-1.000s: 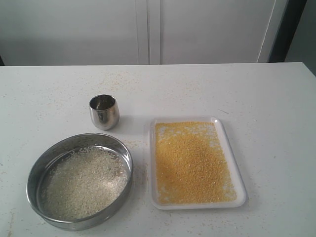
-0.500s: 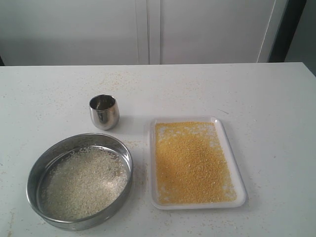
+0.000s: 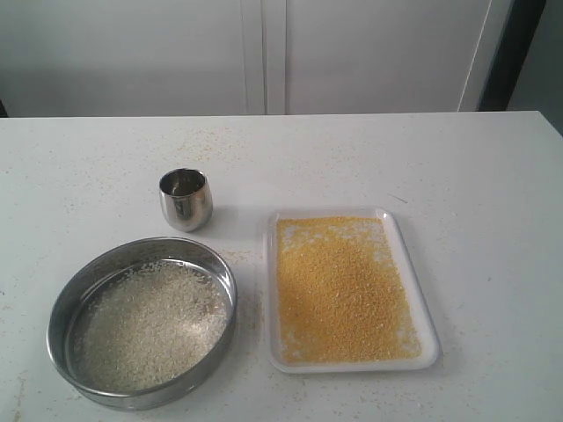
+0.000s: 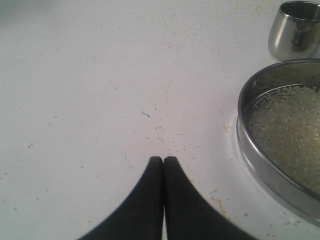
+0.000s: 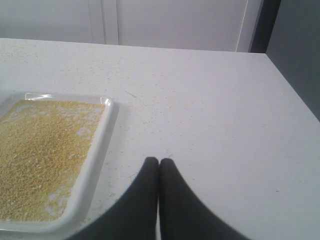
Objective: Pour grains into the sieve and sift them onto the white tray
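Observation:
The round steel sieve (image 3: 62,303) rests on the table at the front left, with whitish rice-like grains (image 3: 149,330) lying on its mesh. To its right lies the white tray (image 3: 423,303), covered with yellow millet-like grains (image 3: 339,290). Neither arm shows in the exterior view. My left gripper (image 4: 163,159) is shut and empty above bare table beside the sieve (image 4: 260,167). My right gripper (image 5: 159,161) is shut and empty too, over the table beside the white tray (image 5: 95,160).
A small steel cup (image 3: 186,200) stands upright behind the sieve and looks empty; the left wrist view also catches the cup (image 4: 295,30). Stray grains speckle the white table (image 3: 457,167). White cabinet doors (image 3: 264,53) stand behind the table's far edge.

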`<state>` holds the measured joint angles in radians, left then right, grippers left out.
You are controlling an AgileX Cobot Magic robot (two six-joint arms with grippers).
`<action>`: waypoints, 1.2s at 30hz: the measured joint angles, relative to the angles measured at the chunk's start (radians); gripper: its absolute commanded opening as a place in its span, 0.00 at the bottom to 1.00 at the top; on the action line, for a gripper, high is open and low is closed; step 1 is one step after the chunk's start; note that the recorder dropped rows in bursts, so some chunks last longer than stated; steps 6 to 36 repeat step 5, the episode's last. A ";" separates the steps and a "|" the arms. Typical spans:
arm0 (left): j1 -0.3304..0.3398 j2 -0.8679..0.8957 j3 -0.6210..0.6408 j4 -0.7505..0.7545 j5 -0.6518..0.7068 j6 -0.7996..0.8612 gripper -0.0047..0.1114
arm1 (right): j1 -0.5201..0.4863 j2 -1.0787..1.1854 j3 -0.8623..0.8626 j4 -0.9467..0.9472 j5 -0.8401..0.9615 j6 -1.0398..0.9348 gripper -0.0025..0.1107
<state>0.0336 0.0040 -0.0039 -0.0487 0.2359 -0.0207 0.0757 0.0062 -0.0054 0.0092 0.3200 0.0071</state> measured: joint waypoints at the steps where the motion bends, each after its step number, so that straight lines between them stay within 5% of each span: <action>1: 0.000 0.000 0.000 0.000 0.000 0.000 0.04 | 0.000 0.000 0.000 0.000 0.000 0.000 0.02; 36: 0.000 0.000 0.000 0.000 0.000 0.000 0.04 | 0.000 0.000 0.000 0.000 0.000 0.000 0.02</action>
